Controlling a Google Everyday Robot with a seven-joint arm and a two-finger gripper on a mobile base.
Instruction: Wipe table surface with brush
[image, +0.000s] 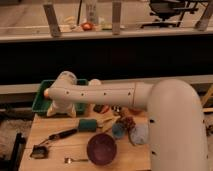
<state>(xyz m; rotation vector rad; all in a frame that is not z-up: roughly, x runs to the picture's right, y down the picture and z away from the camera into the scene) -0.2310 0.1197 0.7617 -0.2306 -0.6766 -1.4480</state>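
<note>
Looking down on a light-brown wooden table surface, plank lines visible; takes up the lower part of the view, with a dark gap and a railed ledge behind.

White robot arm: rises at lower right, bends, runs leftward above the far half of the table, ends in a rounded wrist over the far-left corner.

Green tray: sits at the far-left corner, partly hidden by the wrist.

Gripper: hangs below the wrist at the tray's near edge, above the table, well apart from the brush. Spread open, with nothing held.

Purple bowl: rests upright near the front edge, about mid-table.

Grey-blue crumpled lump: lies right of the bowl, close against the arm's base. Small teal round thing just beside it; brownish item behind, too blurred to name.

Brush: lies flat on the table surface, left of the bowl. Slim black handle slants from beside the teal block down-left toward a dark squarish head near the front-left corner.

Teal block: sits at the handle's far end; touching or just beside, cannot tell which.

Small silver utensil: lies by the front edge, just left of the bowl.
</note>
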